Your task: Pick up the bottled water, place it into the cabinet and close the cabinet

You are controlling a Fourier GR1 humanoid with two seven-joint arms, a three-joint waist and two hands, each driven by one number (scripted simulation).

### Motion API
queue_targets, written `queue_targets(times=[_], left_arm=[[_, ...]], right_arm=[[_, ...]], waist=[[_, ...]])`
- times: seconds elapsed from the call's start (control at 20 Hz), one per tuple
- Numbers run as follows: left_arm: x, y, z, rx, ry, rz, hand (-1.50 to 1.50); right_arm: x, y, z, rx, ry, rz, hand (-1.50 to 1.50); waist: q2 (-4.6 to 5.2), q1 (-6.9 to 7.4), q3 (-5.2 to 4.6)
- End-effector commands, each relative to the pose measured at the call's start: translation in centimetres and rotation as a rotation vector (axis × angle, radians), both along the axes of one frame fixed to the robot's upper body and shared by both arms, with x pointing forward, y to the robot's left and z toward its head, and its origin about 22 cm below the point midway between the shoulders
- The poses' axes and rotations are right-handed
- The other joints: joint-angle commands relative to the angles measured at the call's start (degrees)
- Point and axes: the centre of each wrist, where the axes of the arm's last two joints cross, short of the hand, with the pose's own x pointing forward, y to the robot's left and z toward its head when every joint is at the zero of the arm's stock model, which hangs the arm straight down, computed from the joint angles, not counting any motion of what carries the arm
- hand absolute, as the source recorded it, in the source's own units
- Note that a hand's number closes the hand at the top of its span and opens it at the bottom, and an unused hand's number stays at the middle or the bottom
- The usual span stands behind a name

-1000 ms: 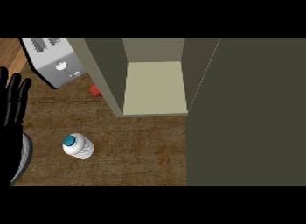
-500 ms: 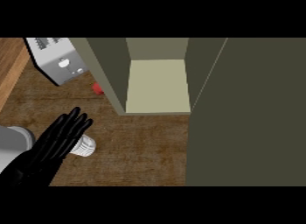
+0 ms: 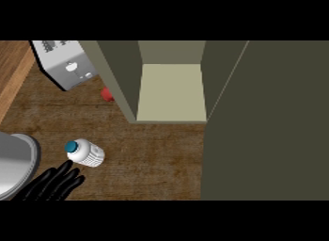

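The bottled water (image 3: 85,153) is a small white bottle with a teal cap, standing on the dark wooden counter left of centre. My left hand (image 3: 56,182) lies just below it at the lower left. Its black fingers are straight and point up toward the bottle, their tips close under its base and holding nothing. A grey canister (image 3: 8,164) fills the left edge. The cabinet (image 3: 171,92) stands open at the top centre, showing a pale, bare shelf. Its dark door (image 3: 271,122) is swung out and covers the right side. My right hand is out of sight.
A silver toaster (image 3: 65,68) sits at the upper left beside the cabinet's side wall. A small red object (image 3: 108,94) peeks out between the toaster and the cabinet. A lighter wooden strip (image 3: 4,80) runs along the far left.
My left hand swept from the left edge over the bottle, then drew back down; it now rests below the bottle, which shows fully again.
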Motion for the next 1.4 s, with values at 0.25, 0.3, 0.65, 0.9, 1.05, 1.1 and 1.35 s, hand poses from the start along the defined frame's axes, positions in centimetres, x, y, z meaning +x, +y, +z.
queue_targets(times=[0.25,0.3,0.65,0.9,1.05,1.1,1.35], left_arm=[[-3.5,0.3,3.8,-0.069,-0.038,-0.060,-1.50],[-3.5,0.7,3.7,-0.057,-0.037,-0.055,-1.50],[-4.4,1.7,4.2,-0.030,-0.045,-0.020,-1.50],[-4.1,2.5,3.1,-0.038,-0.008,0.014,-1.50],[-4.7,2.8,2.7,-0.038,-0.014,0.070,-1.50],[-4.7,2.6,2.8,-0.027,-0.020,0.082,-1.50],[-3.2,6.1,1.3,-0.028,-0.038,0.176,-1.50]], right_arm=[[-2.4,-0.2,3.1,0.022,0.000,0.025,-1.50],[-2.9,-0.1,3.0,0.041,-0.018,0.020,-1.50],[-3.7,-0.7,2.7,0.018,-0.012,0.030,-1.50],[-4.4,-0.4,3.2,0.034,-0.008,0.044,-1.50],[-5.2,-0.3,3.2,0.037,0.001,0.048,-1.50],[-4.5,-0.9,2.7,0.046,-0.005,0.035,-1.50],[-4.2,-1.6,2.2,0.050,-0.004,0.030,-1.50]], waist=[[0.01,0.41,-0.01],[-0.13,0.12,0.01],[-0.30,-0.09,0.08],[-0.15,-0.41,0.03],[-0.37,-0.35,0.02],[-0.17,-0.11,0.05],[0.03,-0.33,-0.02]])
